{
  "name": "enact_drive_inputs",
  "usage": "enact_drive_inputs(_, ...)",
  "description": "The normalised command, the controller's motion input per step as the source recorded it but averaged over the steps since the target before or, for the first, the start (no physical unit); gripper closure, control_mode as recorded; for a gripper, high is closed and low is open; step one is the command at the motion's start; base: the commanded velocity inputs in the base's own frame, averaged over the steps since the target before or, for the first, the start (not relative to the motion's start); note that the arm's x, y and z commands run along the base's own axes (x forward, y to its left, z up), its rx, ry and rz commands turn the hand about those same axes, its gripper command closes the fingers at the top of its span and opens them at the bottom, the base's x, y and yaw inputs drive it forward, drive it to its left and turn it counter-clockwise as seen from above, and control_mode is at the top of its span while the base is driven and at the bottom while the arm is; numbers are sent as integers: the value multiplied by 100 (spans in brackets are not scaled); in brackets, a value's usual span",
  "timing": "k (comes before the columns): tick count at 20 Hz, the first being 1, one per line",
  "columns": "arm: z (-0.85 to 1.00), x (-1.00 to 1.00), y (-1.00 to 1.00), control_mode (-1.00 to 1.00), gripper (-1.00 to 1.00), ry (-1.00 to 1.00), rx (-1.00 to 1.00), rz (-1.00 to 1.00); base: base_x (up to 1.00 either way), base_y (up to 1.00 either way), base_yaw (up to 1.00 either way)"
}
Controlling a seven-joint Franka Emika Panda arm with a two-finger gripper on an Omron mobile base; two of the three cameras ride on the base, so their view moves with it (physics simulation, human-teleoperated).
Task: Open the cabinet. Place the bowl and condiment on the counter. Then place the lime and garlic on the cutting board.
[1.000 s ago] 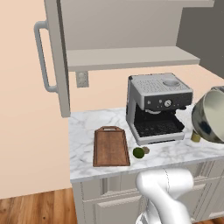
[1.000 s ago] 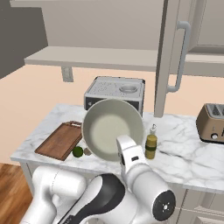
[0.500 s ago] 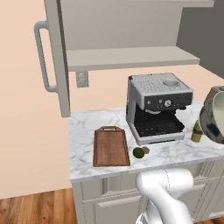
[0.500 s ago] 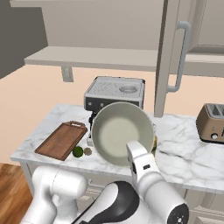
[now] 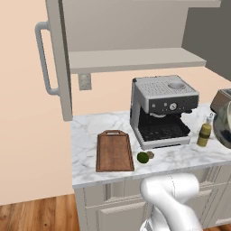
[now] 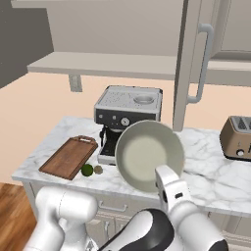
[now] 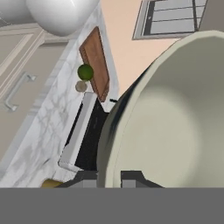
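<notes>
Gripper [image 7: 109, 178] clamped narrow on rim of bowl [image 6: 149, 154], held tilted in the air above the counter [image 6: 215, 171]. Condiment [image 5: 205, 134] upright on counter right of coffee machine [image 5: 161, 112]. Lime [image 5: 143, 157] and what looks like garlic [image 5: 150, 155] beside cutting board [image 5: 114, 150]. Cabinet [image 5: 56, 58] door open.

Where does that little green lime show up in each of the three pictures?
Left base view: the lime lies on the counter off the cutting board's near right corner.
Right base view: the lime is lower left, again at the cutting board's corner.
Hand view: the lime is upper left, touching the cutting board's edge.
Shared landmark: the cutting board.
</notes>
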Motion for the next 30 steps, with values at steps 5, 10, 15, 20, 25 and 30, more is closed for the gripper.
enact_drive_inputs(5, -11, 0, -41, -100, 100, 0, 0, -1, 0, 0, 0)
enact_drive_inputs(10, -7, 0, -43, -100, 100, 0, 0, 0, 0, 0, 0)
enact_drive_inputs(15, -8, 0, -41, -100, 100, -1, 0, 0, 0, 0, 0)
enact_drive_inputs(20, -7, 0, -40, -100, 100, -2, 0, 0, 0, 0, 0)
enact_drive_inputs(25, -12, 1, -36, -100, 100, -2, 0, 0, 0, 0, 0)
enact_drive_inputs(30, -20, 21, -17, -100, 100, 0, 0, 0, 0, 0, 0)
